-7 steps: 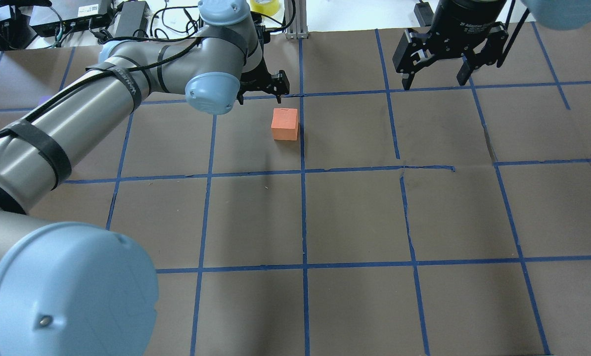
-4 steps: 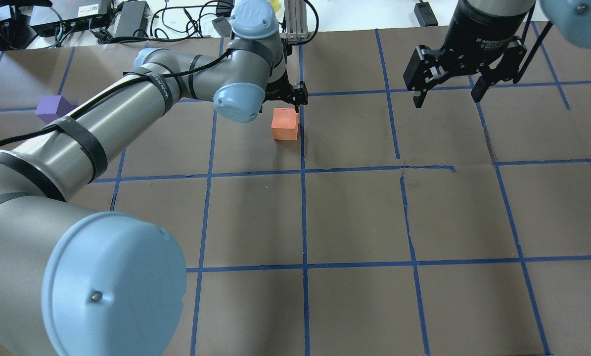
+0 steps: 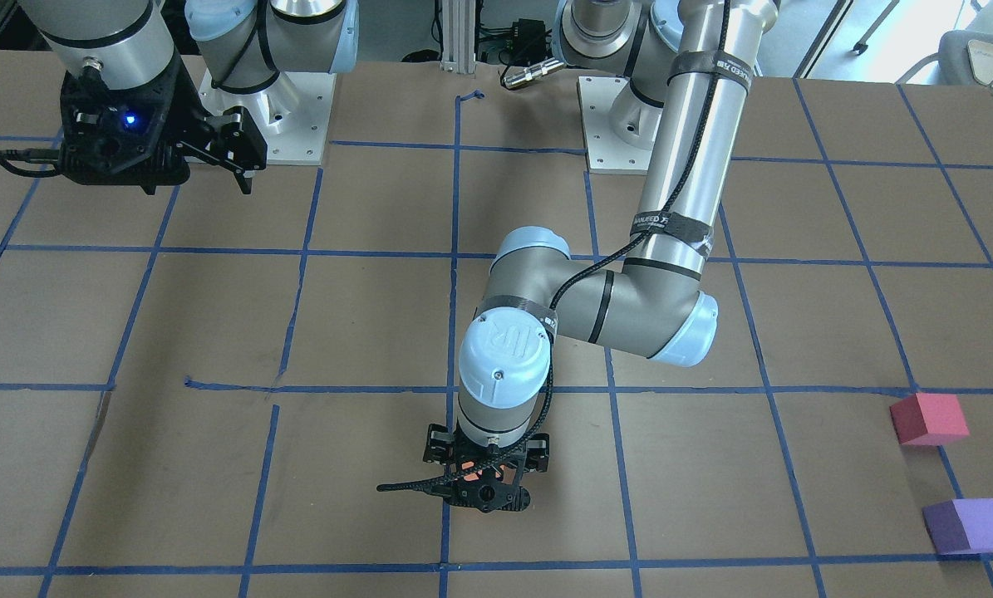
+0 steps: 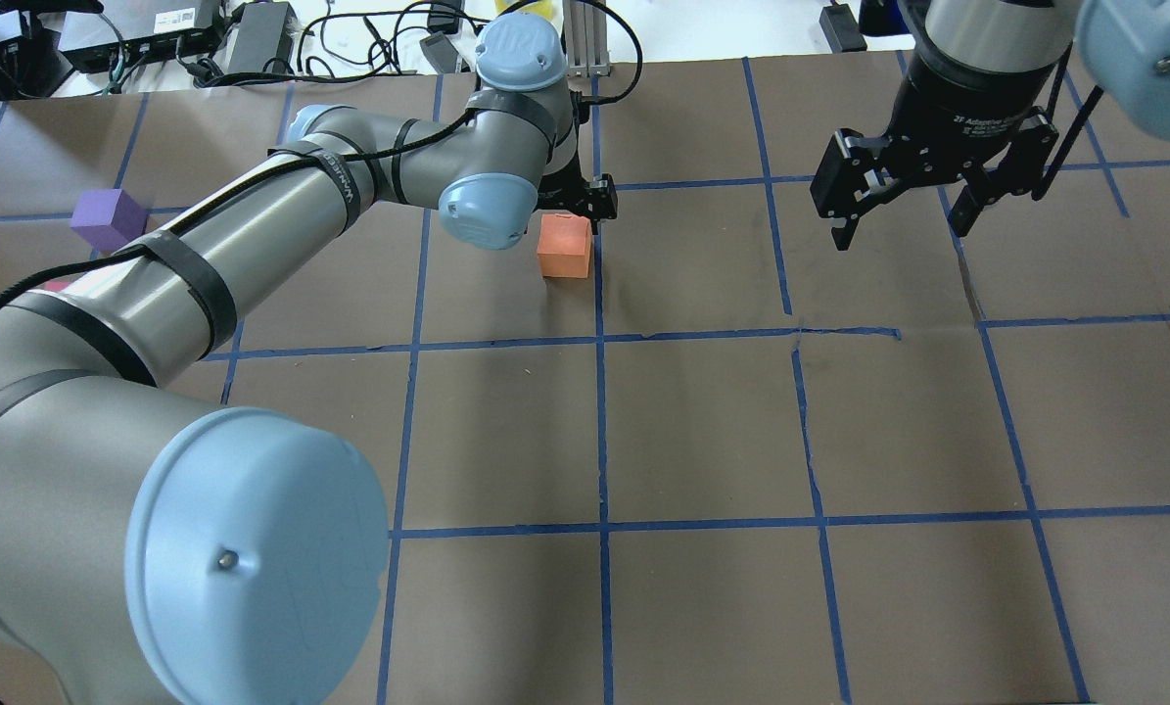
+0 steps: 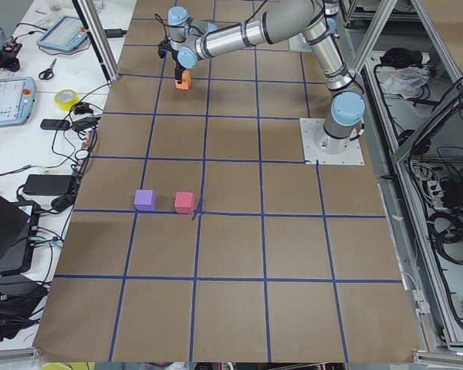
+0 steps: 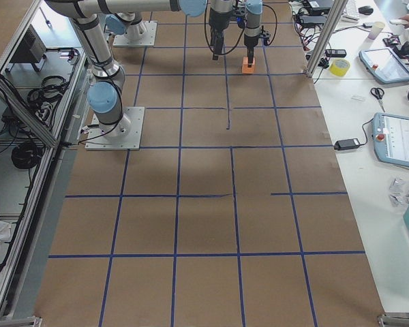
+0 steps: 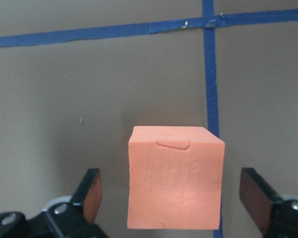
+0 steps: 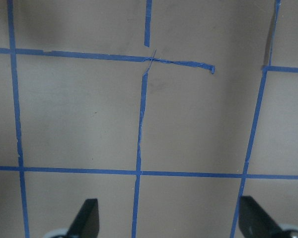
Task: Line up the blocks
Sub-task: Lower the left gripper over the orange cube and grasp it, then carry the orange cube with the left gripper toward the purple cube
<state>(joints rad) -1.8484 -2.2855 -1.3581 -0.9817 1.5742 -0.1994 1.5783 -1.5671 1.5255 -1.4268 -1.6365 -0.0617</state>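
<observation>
The orange block [image 4: 563,247] sits on the brown table next to a blue tape line; it also shows in the left wrist view [image 7: 175,183]. My left gripper [image 7: 174,198] is open directly over it, one finger on each side with a gap on both sides; it also shows in the overhead view [image 4: 575,208]. The purple block [image 3: 965,526] and the pinkish-red block [image 3: 928,418] sit side by side far off on my left side. My right gripper [image 4: 903,211] is open and empty above bare table.
The table is brown paper with a blue tape grid [image 4: 601,338]. Cables and electronics [image 4: 154,39] lie beyond the far edge. My left arm [image 4: 252,215] stretches across the left half and partly hides the pinkish-red block in the overhead view.
My left gripper has moved right, over the orange block, so its fingers now flank it. My right gripper has shifted slightly right and toward the table middle.
</observation>
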